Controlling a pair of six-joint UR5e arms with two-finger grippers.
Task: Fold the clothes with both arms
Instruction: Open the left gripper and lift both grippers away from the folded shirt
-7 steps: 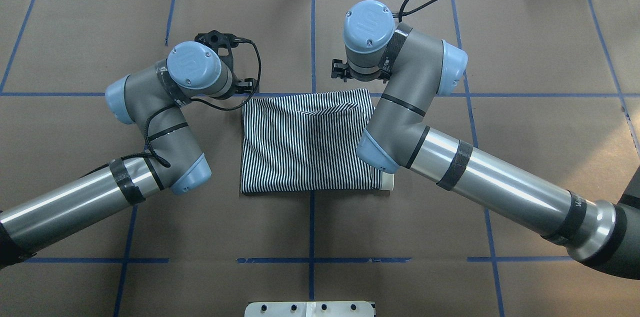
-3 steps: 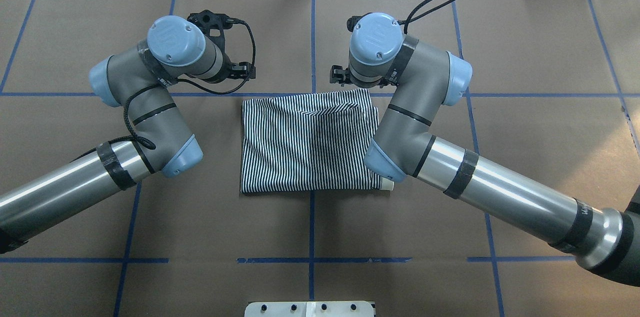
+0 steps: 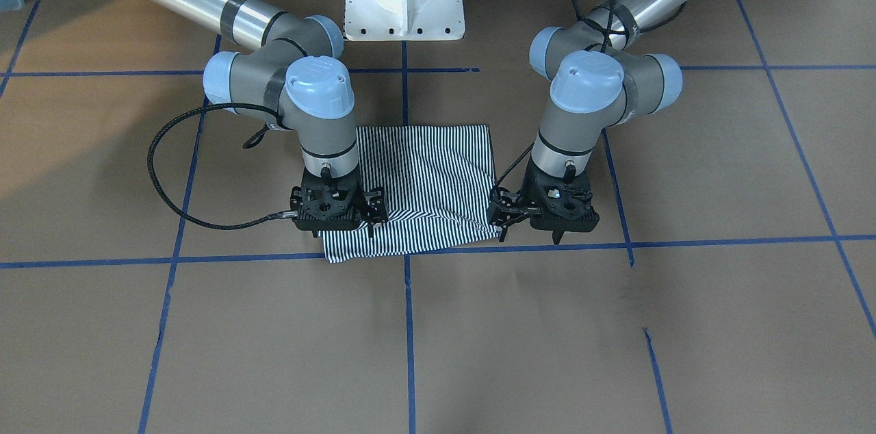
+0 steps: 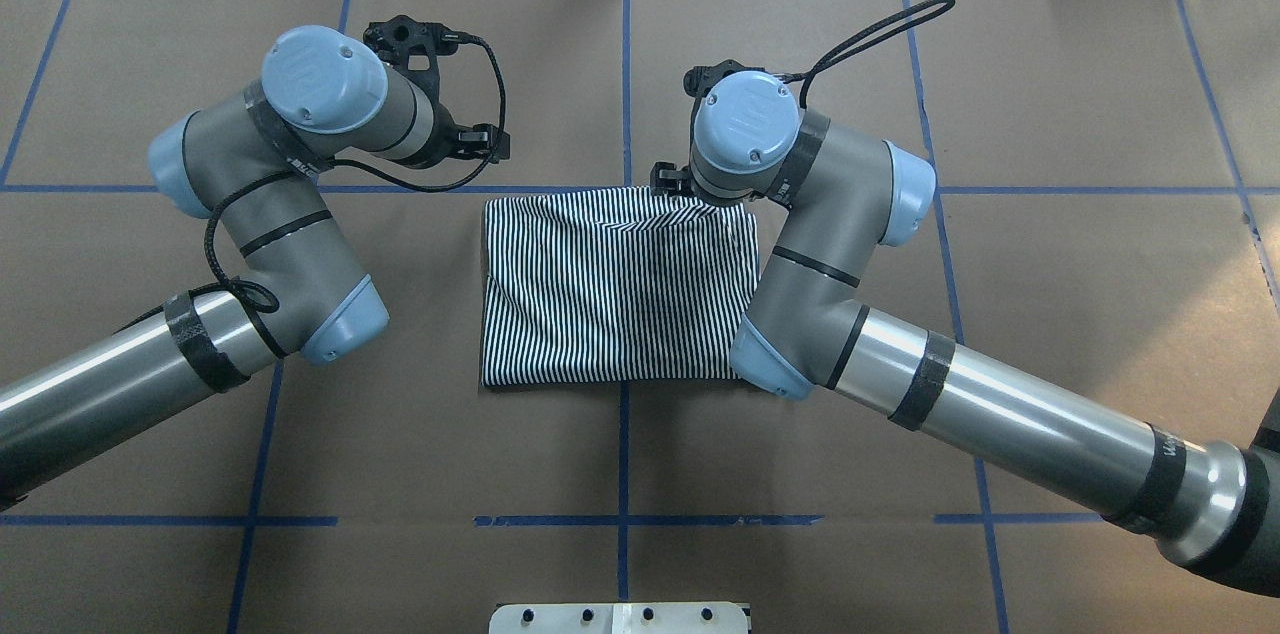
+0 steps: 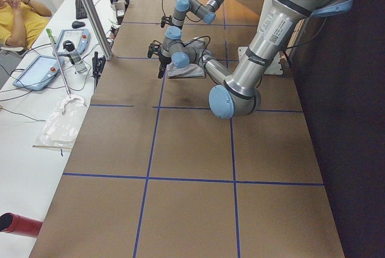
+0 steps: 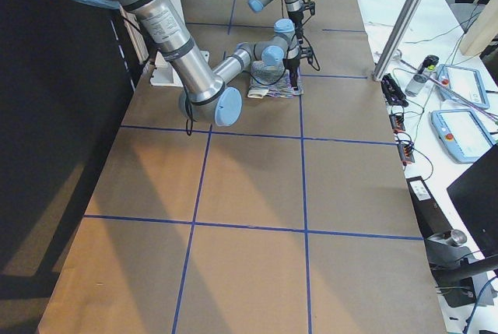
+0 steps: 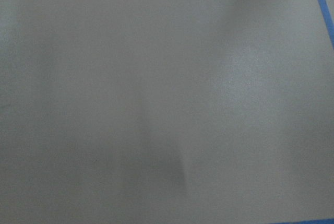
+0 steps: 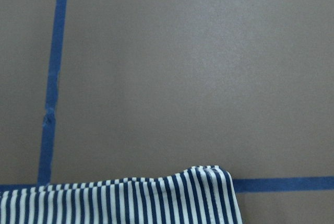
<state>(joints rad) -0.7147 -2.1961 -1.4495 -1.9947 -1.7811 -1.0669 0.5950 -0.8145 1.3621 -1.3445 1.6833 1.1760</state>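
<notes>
Between folds, the folded navy-and-white striped polo shirt [image 4: 615, 284] lies flat on the brown-papered table [image 4: 1050, 64], with the black right gripper [image 3: 342, 211] hovering at its 1 o'clock edge and the black left gripper [image 3: 540, 215] off at 10 o'clock, both seemingly empty and fully open, so the next fold calls for both pinching that far hem.

Striped polo shirt [image 4: 615, 294] — folded, flat.
</notes>
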